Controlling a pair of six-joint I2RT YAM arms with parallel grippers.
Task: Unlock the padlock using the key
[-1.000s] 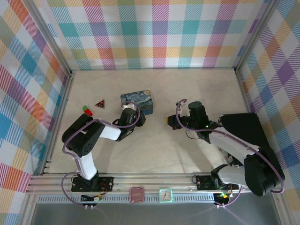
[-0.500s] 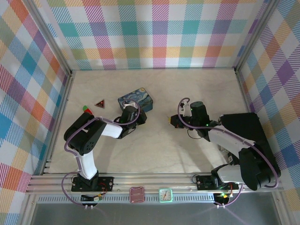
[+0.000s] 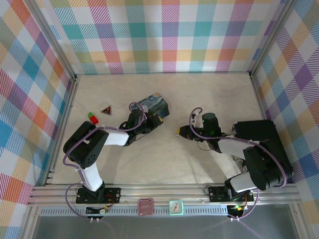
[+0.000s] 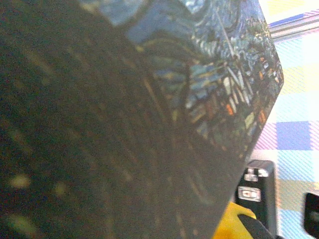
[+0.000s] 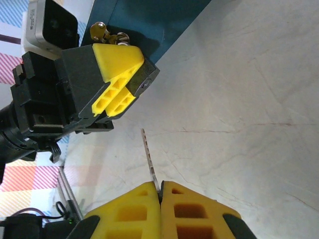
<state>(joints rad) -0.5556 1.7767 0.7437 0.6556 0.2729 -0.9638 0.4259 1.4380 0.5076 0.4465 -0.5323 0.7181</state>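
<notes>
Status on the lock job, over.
Right gripper shut on key, blade forward. Left gripper shut on padlock at tin's edge. Key short of padlock, nothing between.

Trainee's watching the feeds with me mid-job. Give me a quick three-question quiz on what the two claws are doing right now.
1. True or false: the right claw is pinching the key.
2. What does the left claw hold? A. the key. B. the padlock. C. nothing.
3. Fill in: in the right wrist view, the key's free tip points toward the ___ claw.

Key: 1 true; 2 B; 3 left.
</notes>
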